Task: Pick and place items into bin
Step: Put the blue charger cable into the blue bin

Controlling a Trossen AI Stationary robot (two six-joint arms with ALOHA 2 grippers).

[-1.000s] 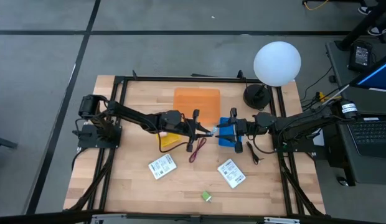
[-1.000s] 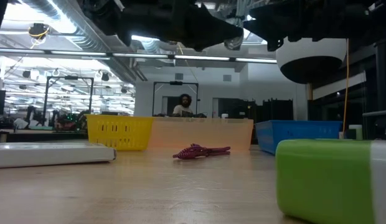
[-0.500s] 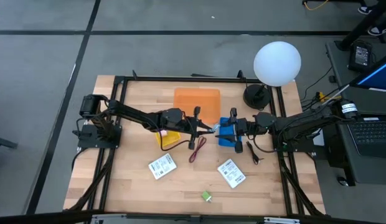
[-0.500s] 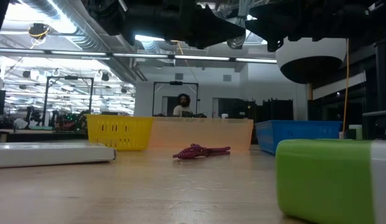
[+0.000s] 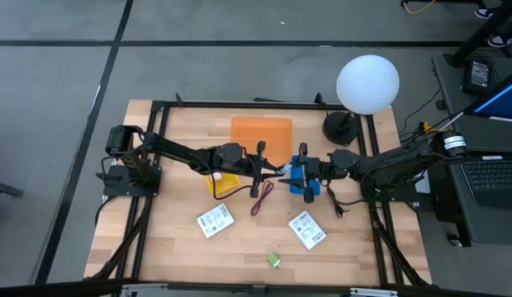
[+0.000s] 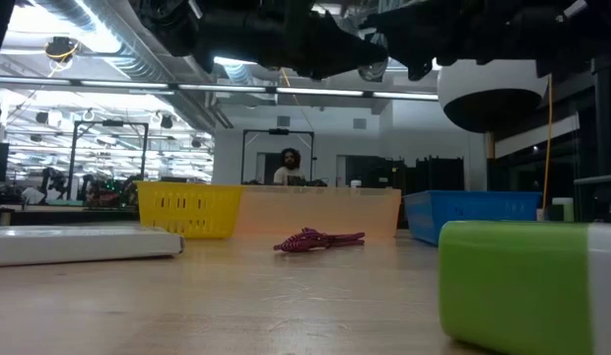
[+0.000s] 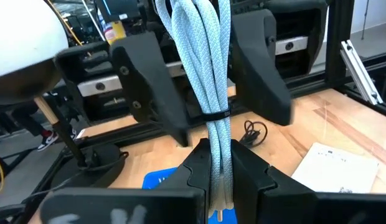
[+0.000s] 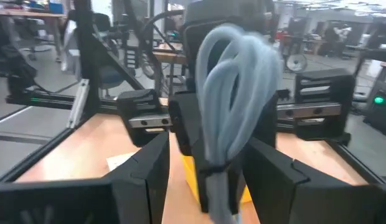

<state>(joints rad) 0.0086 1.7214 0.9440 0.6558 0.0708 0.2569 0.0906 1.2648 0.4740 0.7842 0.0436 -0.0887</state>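
Two robot arms meet over the middle of a wooden worktop [image 5: 173,247], passing a bundle of pale grey-blue cord between them.

The left hand [image 5: 271,172] is closed on one end of the grey-blue cord bundle [image 7: 205,81], which sticks out from between its fingers toward the right hand [image 5: 291,173]. The right hand's fingers are partly open on either side of the bundle's looped end, not gripping it. This happens by the left edge of a blue bin [image 5: 301,183]. A yellow bin [image 5: 226,183] sits under the left arm, and an orange bin [image 5: 261,132] lies farther back. On the worktop lie a dark red looped cord [image 5: 261,198], two white labelled packets [image 5: 215,220] and [image 5: 306,229], a thin black piece [image 5: 335,204], and a green block [image 5: 274,261] near the front edge.
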